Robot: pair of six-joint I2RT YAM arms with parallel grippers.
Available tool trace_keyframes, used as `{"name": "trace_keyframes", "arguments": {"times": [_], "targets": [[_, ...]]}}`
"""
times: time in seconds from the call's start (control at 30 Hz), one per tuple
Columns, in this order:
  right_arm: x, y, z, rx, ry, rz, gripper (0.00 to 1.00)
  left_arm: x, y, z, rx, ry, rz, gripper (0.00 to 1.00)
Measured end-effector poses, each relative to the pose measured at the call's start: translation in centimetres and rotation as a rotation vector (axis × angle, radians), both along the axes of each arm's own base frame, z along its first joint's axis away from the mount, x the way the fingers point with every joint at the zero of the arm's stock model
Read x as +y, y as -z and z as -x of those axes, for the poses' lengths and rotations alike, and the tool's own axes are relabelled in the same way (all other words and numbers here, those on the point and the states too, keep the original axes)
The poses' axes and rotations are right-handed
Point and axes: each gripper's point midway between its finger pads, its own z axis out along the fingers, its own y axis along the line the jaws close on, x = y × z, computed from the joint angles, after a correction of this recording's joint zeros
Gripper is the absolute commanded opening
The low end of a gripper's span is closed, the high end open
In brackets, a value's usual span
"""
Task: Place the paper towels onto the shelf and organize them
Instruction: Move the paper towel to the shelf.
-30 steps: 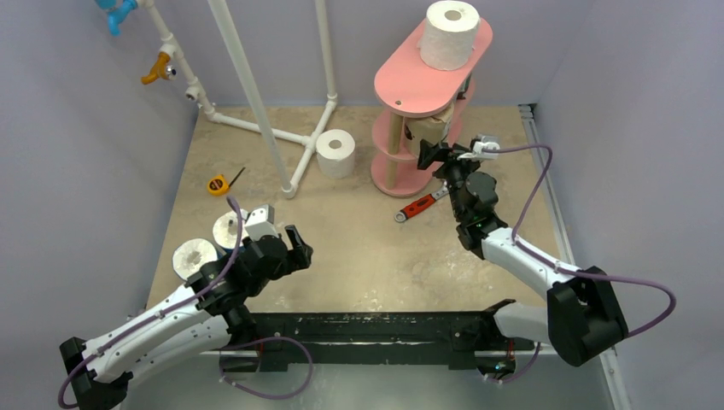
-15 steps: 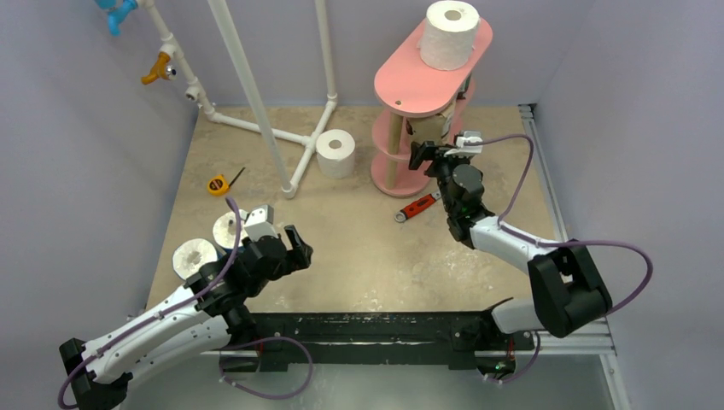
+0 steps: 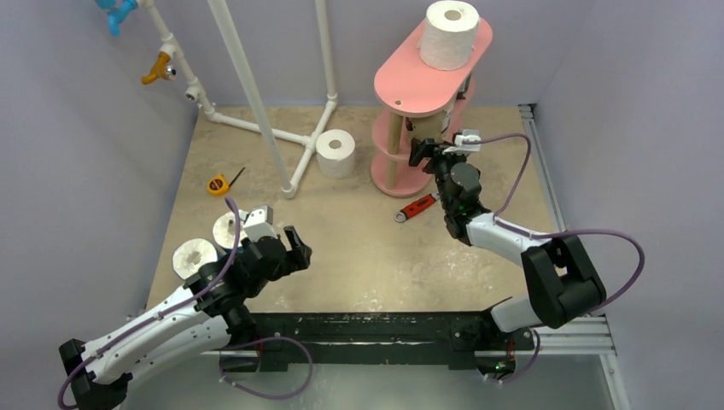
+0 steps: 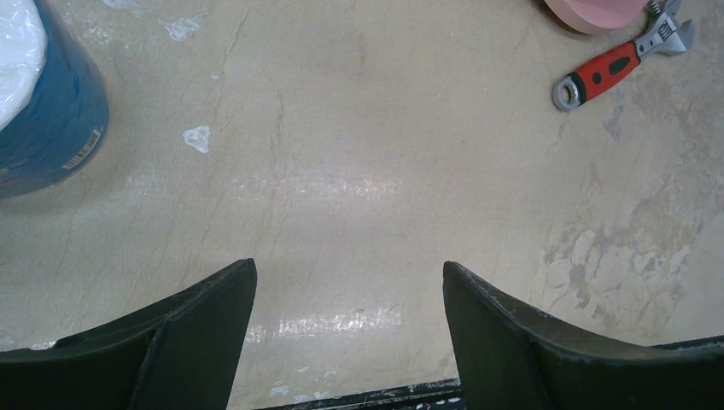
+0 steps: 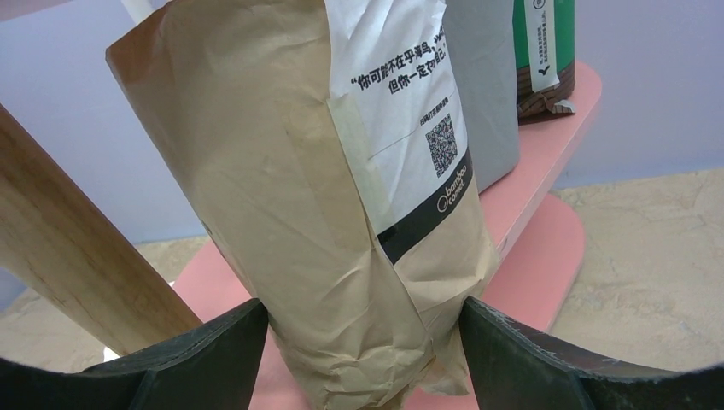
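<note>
Your right claw point(image 5: 363, 312) straddles tan paper bag point(image 5: 299, 196) on shelf point(image 5: 534, 184), held or loose you cannot tell, left claw point(image 4: 347, 266) wide above desk point(image 4: 359, 154)

Tan paper bag point(image 5: 341, 213) stands upright on the pink shelf's point(image 3: 410, 85) middle board.

Bright, even light; sharp, slight glare.

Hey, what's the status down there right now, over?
Left gripper open, holding nothing. Right gripper straddles the tan paper bag standing on the shelf; grip unclear. Nothing in the way; wrench beside the shelf's base.
</note>
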Motion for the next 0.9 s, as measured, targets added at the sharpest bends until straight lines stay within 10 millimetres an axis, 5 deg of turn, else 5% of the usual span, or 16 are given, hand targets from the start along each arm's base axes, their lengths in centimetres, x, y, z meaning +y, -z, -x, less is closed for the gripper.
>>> {"name": "trace_keyframes", "arguments": {"times": [0.43, 0.9], "targets": [[0.6, -1.5, -0.1, -0.003, -0.017, -0.083, 0.77, -0.1, 0.5, 0.0, 0.015, 0.000, -0.019, 0.79], [0.9, -0.9, -0.6, 0.006, -0.020, -0.116, 0.76, 0.0, 0.3, 0.0, 0.010, 0.000, -0.013, 0.79]]}}
